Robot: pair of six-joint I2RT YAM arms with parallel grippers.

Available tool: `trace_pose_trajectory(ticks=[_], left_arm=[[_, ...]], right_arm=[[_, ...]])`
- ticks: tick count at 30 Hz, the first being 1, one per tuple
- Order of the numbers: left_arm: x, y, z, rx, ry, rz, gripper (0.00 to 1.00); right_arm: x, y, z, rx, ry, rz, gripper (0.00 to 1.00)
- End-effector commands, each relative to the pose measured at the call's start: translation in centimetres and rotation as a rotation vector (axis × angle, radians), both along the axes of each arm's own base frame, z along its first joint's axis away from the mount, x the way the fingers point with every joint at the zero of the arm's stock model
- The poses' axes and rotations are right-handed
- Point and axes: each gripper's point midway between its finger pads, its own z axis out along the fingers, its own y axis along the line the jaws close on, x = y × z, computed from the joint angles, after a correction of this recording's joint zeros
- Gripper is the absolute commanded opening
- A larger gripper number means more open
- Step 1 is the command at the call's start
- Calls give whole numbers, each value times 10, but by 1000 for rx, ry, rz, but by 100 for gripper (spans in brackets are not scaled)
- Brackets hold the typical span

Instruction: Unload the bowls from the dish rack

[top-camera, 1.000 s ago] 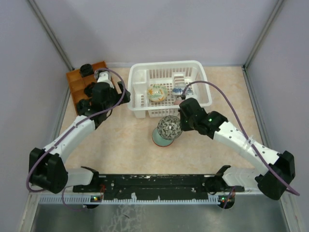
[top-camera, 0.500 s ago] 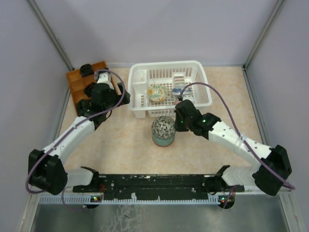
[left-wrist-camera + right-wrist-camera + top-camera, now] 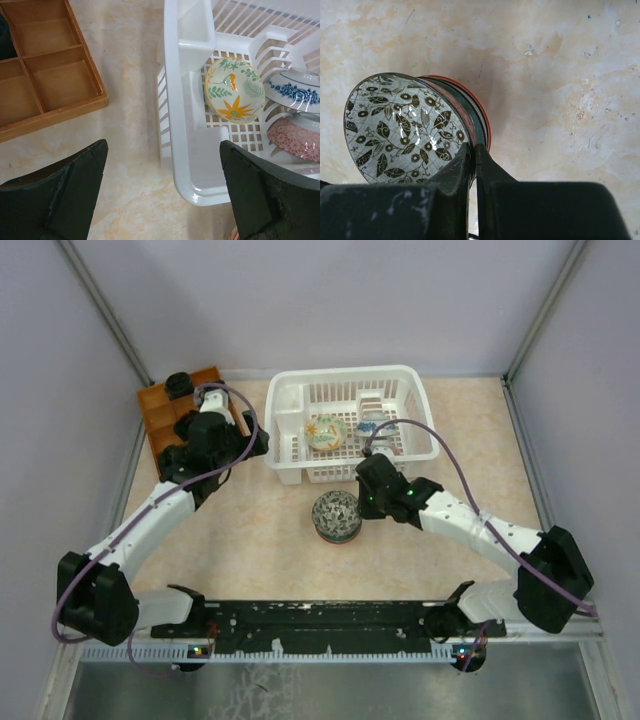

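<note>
A beige marbled desk (image 3: 250, 540) is seen from above, with both arms bolted at its near edge. The white dish rack (image 3: 176, 100) is set at the far middle of the desk. Just to its left, apart from it, an orange-brown compartment tray (image 3: 50, 65) is placed, with small dark items (image 3: 180, 385) in its far cells.

Three bowls are held in the rack, all stood on edge among the dividers. A pale green bowl (image 3: 235, 90) painted with an orange flower and leaves is turned with its inside towards the rack's left end. Beside it on the right a white bowl with blue flowers (image 3: 295, 87) is seen, and nearer the camera a pink-patterned bowl (image 3: 295, 137).

On the desk just in front of the rack a low stack of bowls (image 3: 480, 125) is set, showing an orange-red rim and a green band. Over it a dark grey-and-white leaf-patterned bowl (image 3: 402, 130) is tilted only slightly; it appears to rest against the stack, though contact cannot be confirmed.

The rim of that patterned bowl is pinched by the right claw (image 3: 472, 152), its fingers closed tight on it. The left claw (image 3: 164, 150) is spread wide and holds nothing, hovering over the rack's near-left corner and the bare desk beside it.
</note>
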Motion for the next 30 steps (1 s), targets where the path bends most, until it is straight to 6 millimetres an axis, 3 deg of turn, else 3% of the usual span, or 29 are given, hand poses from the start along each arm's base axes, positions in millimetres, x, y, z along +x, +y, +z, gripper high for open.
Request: trace_pose_trajectory(ticks=[1,21,25,30], left_arm=[[-2,3,6,6,-22,-1,99],[-1,2,-3,6,-10,0,99],[-1,2,-4,9,-9,0,99],[-1,2,-3,8,-11,0,99]], right_arm=[[11,19,16,91,-58,-1,0],[6,14,1,77,-31,-9,0],[5,15,2,77,-27,-6,21],[5,12,4,72,-32,-15,35]])
